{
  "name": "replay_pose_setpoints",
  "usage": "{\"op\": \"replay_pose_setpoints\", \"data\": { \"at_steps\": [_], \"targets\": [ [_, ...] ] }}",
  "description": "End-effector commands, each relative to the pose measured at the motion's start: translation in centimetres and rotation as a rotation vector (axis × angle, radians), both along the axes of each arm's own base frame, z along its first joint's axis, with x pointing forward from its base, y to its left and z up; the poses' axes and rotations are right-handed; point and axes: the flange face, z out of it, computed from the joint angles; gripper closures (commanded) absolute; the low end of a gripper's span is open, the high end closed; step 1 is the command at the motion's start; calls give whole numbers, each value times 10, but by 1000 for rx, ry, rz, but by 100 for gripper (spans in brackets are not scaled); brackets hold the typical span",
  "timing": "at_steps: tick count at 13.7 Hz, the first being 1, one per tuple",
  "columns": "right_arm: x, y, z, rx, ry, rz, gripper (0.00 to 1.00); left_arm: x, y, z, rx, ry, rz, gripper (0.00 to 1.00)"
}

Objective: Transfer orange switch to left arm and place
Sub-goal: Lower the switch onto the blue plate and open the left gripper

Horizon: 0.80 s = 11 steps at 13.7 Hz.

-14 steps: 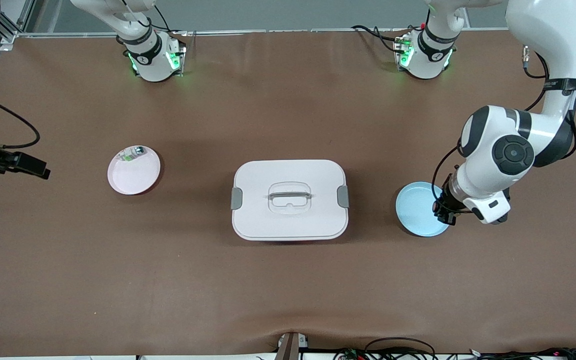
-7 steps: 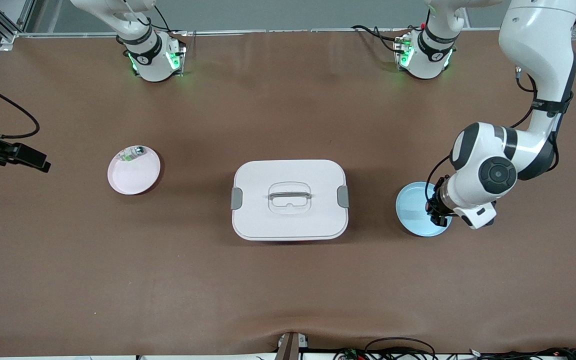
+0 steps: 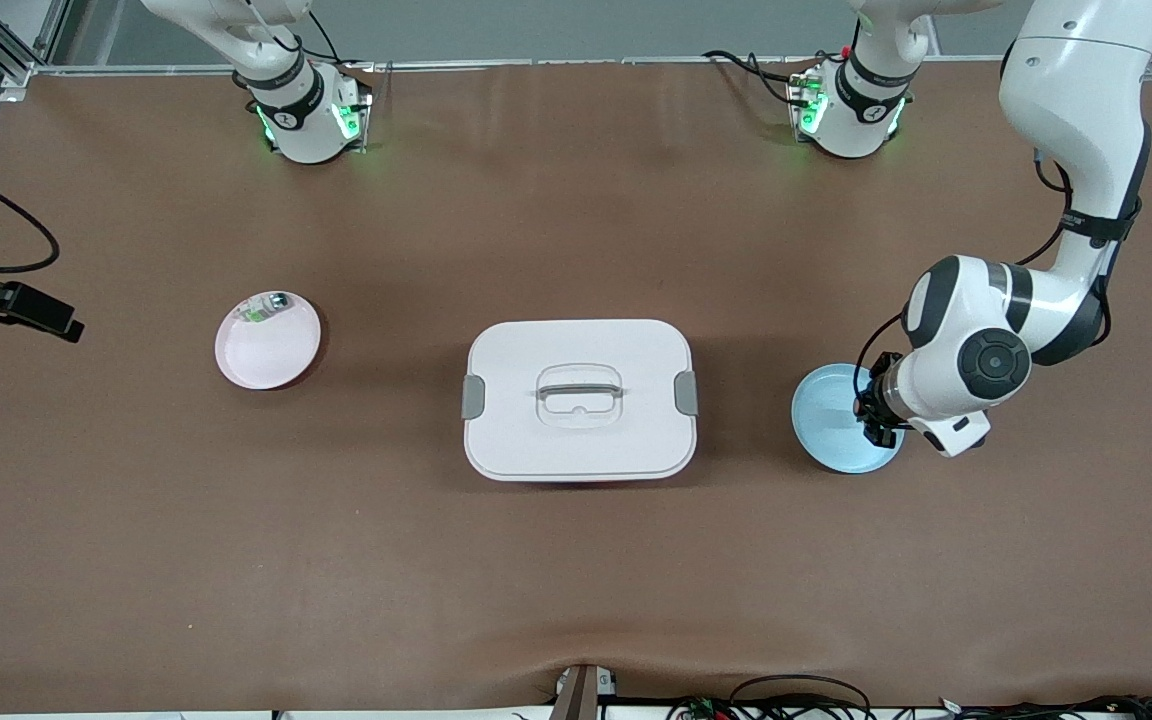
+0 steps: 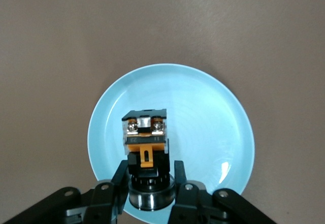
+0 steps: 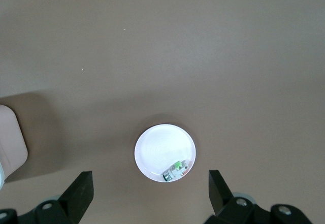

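Observation:
The orange switch (image 4: 146, 142), black with an orange section and a metal ring, lies lengthwise between the fingers of my left gripper (image 4: 151, 176), which is shut on its ring end. It is low over the blue plate (image 4: 213, 122). In the front view the left gripper (image 3: 874, 415) is over that plate's edge (image 3: 821, 420) at the left arm's end, and the switch is mostly hidden under the wrist. The white box (image 3: 576, 440) stands mid-table. My right gripper (image 5: 150, 193) is open and empty, high over the table's right-arm end (image 3: 36, 318).
A pink plate (image 3: 266, 355) with a small clear-and-green part (image 3: 266, 305) sits between the box and the right arm's end; both show in the right wrist view, plate (image 5: 157, 148) and part (image 5: 176, 171). Brown table around.
The left arm has shifted and brought its gripper lower and farther in over the blue plate. The right gripper has drawn back toward the table's edge.

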Motion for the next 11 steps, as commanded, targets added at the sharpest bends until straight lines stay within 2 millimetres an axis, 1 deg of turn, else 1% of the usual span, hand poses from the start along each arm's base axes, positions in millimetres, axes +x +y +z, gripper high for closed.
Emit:
{"op": "replay_pose_setpoints", "data": {
  "at_steps": [1,2,4,6,8,10,11],
  "targets": [
    [-13,1,15,33,-12,2,0,-8,-2,-3,5,-11,6,100],
    [-14,9,18,34,-12,14,0,-10,-3,-6,6,-5,4,100],
    [-19,13,24,35,-12,19,0,-11,-4,-8,3,-11,3,100],
    [-21,13,26,37,-10,18,0,-11,-7,-18,-2,-4,1,100],
    [-24,14,31,41,-13,18,0,-8,-13,-20,-10,-20,-8,100],
    [-26,14,33,41,-15,11,0,-7,-15,-27,-14,-21,-10,100],
    [-25,12,32,41,-12,6,0,-6,-15,-33,-19,-23,-11,100]
  ]
}}
